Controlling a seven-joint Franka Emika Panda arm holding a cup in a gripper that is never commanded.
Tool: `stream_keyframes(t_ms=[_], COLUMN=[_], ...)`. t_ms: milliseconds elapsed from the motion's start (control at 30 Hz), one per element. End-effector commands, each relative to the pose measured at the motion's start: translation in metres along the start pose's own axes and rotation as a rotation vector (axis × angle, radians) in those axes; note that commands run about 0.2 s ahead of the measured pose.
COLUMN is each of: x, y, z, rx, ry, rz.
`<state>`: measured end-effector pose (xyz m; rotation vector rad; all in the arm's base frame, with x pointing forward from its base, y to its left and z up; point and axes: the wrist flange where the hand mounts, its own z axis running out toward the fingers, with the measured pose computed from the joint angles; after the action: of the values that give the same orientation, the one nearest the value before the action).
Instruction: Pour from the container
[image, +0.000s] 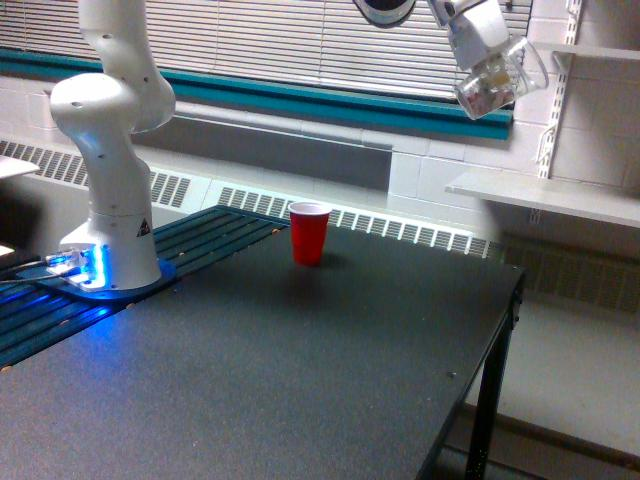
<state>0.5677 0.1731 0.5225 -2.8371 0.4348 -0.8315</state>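
Held high at far right: small clear see-through cup (490, 88) with pale bits inside, tilted, pinched by white fingers (487, 62). Stood well left and below on dark tabletop (300, 380): red plastic cup (309, 233). Risked spilling bits wide if tipped further there.

Legible text: I find none. One sign only: a small triangular warning sticker (143, 227) on the arm base (115, 235), symbol too small for me to read. Red cup (309, 233): no print visible.
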Motion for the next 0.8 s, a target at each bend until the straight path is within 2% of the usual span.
stream_keyframes(t_ms=[33, 467, 800], x=[-0.006, -0.051, -0.101], y=[-0.023, -0.039, -0.045], z=[-0.035, -0.027, -0.024], rx=[0.028, 0.032, 0.05], ry=[0.056, 0.012, -0.026], rz=[-0.048, -0.136, -0.263])
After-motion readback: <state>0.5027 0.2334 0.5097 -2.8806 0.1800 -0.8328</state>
